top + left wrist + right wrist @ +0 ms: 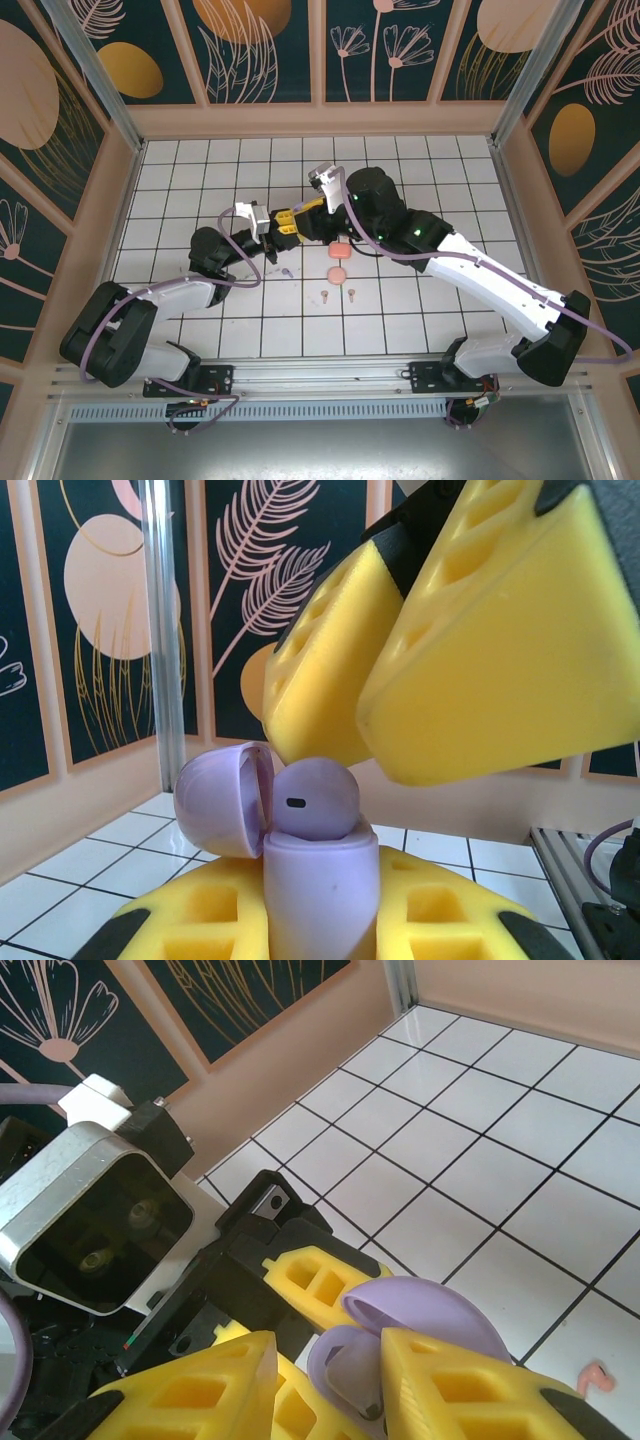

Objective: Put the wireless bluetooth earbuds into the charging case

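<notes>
Top external view: the left gripper (283, 230) and the right gripper (303, 212) are seen tip to tip above the middle of the white tiled surface (200, 180). Just to their right, two pink cases (340, 250) are set close together, one nearer the arm bases than the other. Nearer still, two loose earbuds (324, 295) are laid side by side, apart from each other and from the cases.

Left wrist view: a lilac charging case (320, 900) is clamped upright between the left gripper's yellow fingers (190, 920), which are closed on its sides. Its lid (222, 800) is swung open to the left. A lilac earbud (315, 800) is seated in the top of the case, its rounded head raised above the rim. The right gripper's fingers (500, 650) are poised directly over it, one tip just at the earbud's crown. Whether contact is made cannot be told.

Right wrist view: the left arm's wrist camera (95, 1220) is seen at the left. The right gripper's fingers are parted, with the lilac earbud framed in the gap between them and the open lid just beyond. At the far right a pink earbud (597, 1380) is seen lying on a tile, well apart from the case.
</notes>
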Robot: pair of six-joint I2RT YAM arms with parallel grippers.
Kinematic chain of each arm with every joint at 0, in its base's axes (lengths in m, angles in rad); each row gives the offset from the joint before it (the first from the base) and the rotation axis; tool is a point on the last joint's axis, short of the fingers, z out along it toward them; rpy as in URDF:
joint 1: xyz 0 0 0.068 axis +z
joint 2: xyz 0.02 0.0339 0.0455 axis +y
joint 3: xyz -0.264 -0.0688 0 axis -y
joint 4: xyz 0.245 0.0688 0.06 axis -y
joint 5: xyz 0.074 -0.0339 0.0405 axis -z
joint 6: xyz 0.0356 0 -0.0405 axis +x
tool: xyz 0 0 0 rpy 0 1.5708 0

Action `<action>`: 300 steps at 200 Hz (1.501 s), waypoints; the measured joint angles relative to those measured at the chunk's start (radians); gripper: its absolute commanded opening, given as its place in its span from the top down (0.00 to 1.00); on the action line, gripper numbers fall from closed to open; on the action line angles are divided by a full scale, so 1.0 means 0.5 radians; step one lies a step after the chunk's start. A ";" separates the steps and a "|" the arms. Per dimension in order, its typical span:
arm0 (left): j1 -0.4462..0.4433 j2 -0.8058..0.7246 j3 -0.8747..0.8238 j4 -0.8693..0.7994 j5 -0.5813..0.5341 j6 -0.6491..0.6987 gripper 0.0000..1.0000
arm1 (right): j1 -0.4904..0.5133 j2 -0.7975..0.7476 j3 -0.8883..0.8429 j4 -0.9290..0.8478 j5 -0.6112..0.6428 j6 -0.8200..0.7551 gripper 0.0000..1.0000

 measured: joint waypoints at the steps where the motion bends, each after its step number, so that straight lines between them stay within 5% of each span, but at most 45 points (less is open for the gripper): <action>1: 0.000 -0.002 0.000 0.000 -0.001 0.000 1.00 | 0.000 0.000 0.000 -0.001 0.000 0.000 0.70; 108: 0.000 -0.024 0.012 -0.009 -0.001 0.000 1.00 | -0.008 0.008 -0.001 0.000 -0.010 0.008 0.70; 231: 0.000 -0.024 0.017 -0.031 -0.016 0.000 1.00 | -0.035 0.025 -0.001 0.010 -0.028 0.022 0.86; 300: -0.002 -0.015 0.017 -0.006 -0.041 0.000 1.00 | -0.050 -0.101 -0.001 0.072 0.067 0.079 0.86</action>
